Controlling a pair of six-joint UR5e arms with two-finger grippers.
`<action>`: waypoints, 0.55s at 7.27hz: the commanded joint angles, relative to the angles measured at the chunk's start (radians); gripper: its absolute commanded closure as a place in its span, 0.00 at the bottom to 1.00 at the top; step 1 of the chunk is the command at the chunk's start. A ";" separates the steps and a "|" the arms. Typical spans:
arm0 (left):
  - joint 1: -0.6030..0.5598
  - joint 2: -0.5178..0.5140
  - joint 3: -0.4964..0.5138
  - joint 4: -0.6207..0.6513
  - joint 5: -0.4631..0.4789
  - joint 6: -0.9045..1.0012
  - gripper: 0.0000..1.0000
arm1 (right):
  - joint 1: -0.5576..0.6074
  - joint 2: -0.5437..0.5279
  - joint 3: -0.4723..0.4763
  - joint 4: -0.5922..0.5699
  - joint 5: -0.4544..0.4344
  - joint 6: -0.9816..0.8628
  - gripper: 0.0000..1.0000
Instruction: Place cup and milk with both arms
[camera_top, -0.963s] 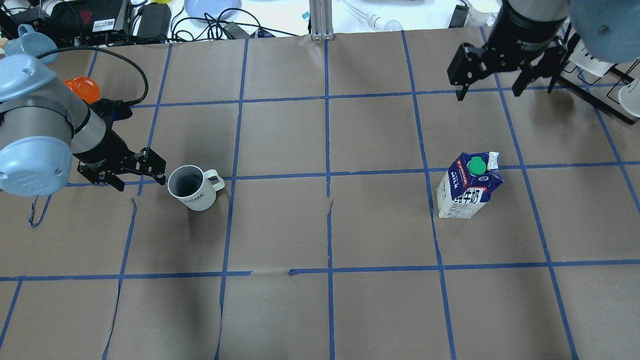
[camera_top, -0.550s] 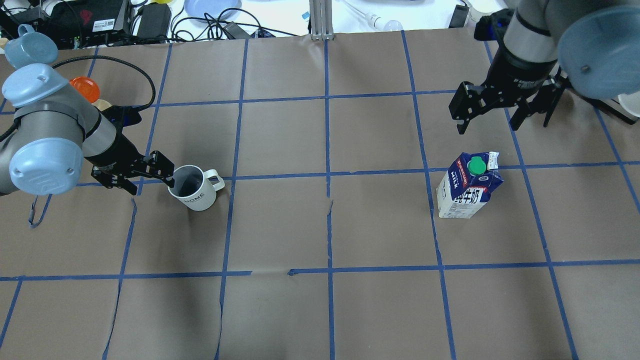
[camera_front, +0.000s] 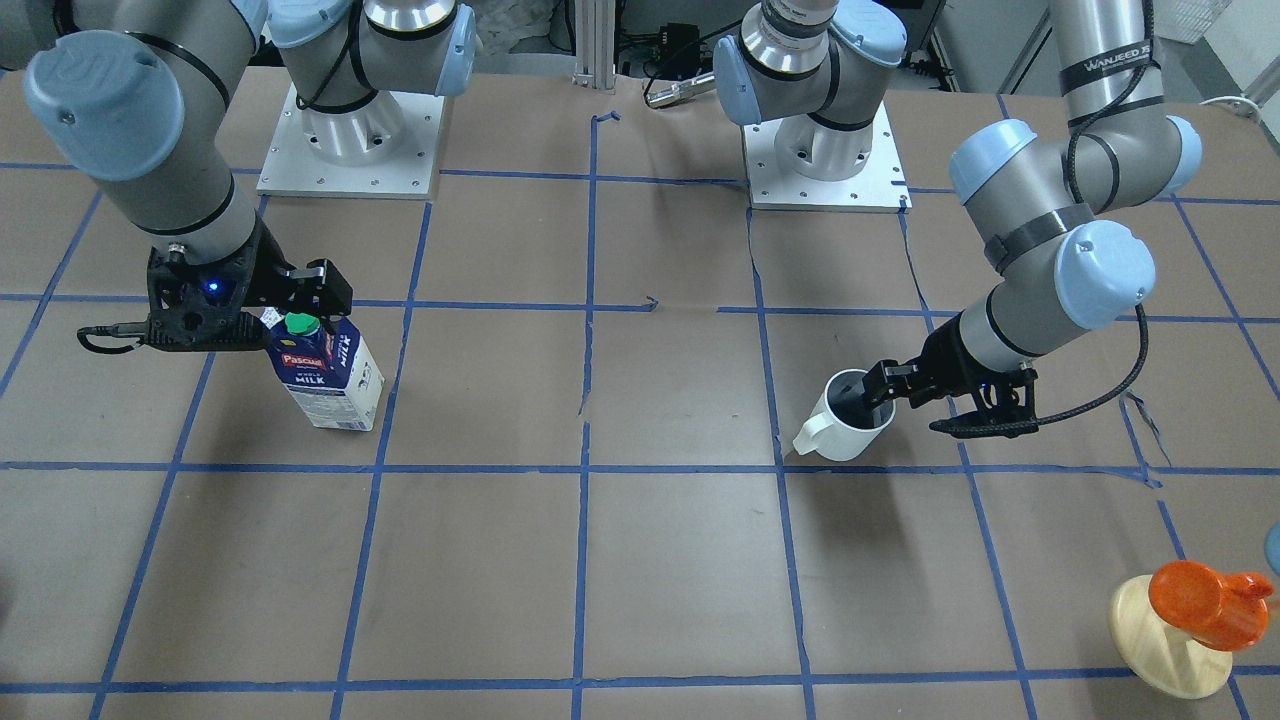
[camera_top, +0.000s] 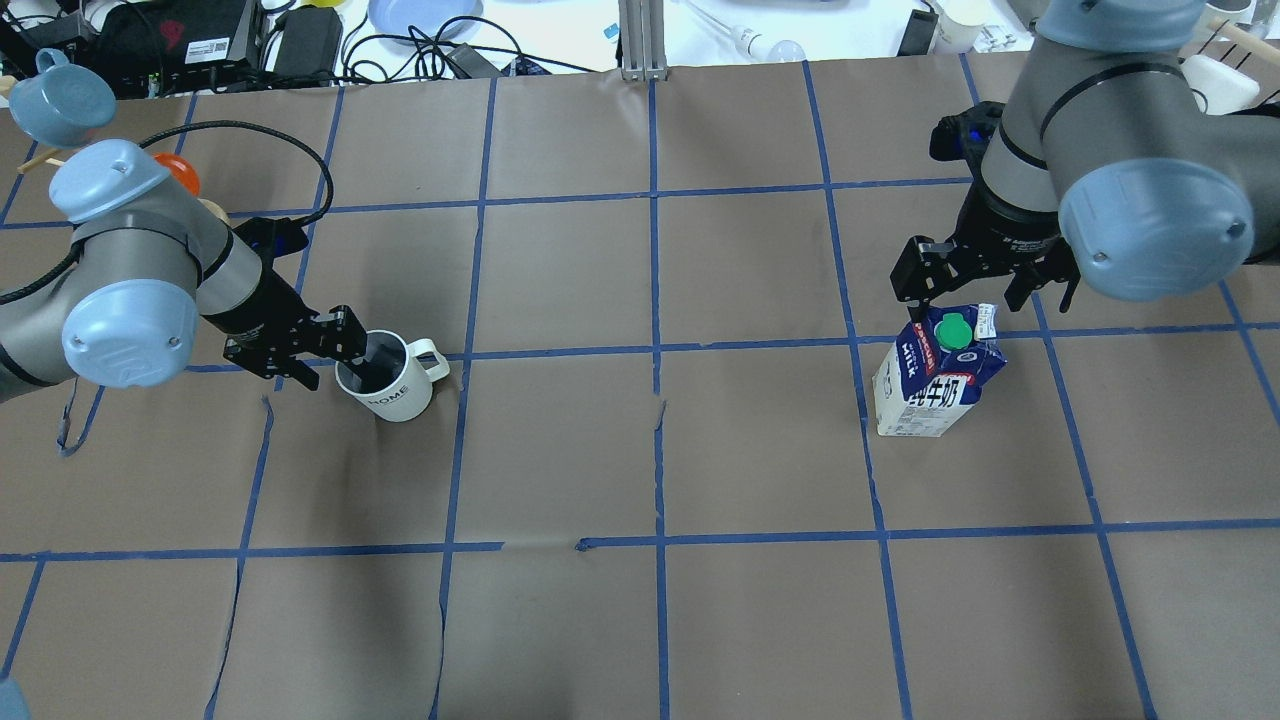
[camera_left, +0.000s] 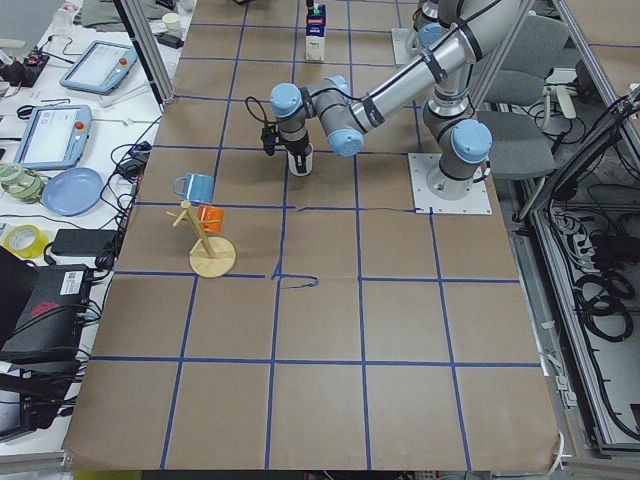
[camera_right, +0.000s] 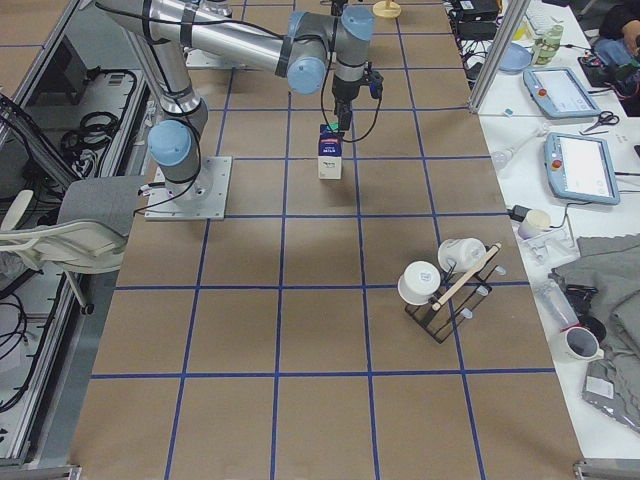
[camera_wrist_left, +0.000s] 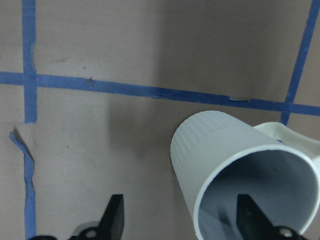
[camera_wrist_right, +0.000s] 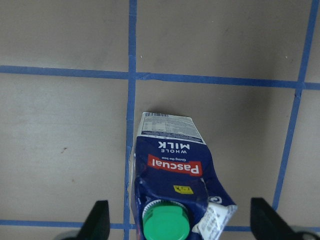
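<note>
Left of centre in the overhead view, the left hand (camera_top: 335, 360) has slid rightward since a second ago, from just clear of the cup (camera_top: 392, 392) to straddling its near wall. Its jaws are spread: the wrist view shows one finger (camera_wrist_left: 248, 216) dipping into the dark interior and the other outside the white wall, neither clearly pressing it. At upper right, the right hand (camera_top: 965, 298) has come down the frame from the table's far edge and now hangs over the top of the milk (camera_top: 935, 385). Its jaws are spread wide, with the green cap (camera_wrist_right: 165, 225) between them in the wrist view and nothing pinched. Cup and milk stand upright on the table (camera_top: 700, 450) where they stood before, well apart. The cup is at mid-left with its handle toward the right of the frame, the milk at mid-right. "HOME" is printed on the cup's side. The milk carries a red "Pascual" logo, "WHOLE MILK" in white, and Chinese characters on the panel seen from overhead.
</note>
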 joint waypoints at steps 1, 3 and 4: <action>-0.019 -0.011 0.000 0.007 0.002 -0.020 0.98 | 0.001 -0.001 0.041 -0.007 0.001 0.001 0.00; -0.031 -0.002 0.001 0.008 0.002 -0.059 1.00 | 0.001 -0.001 0.105 -0.076 -0.001 0.000 0.00; -0.060 0.001 0.004 0.010 0.002 -0.098 1.00 | 0.001 -0.001 0.122 -0.108 -0.001 0.001 0.01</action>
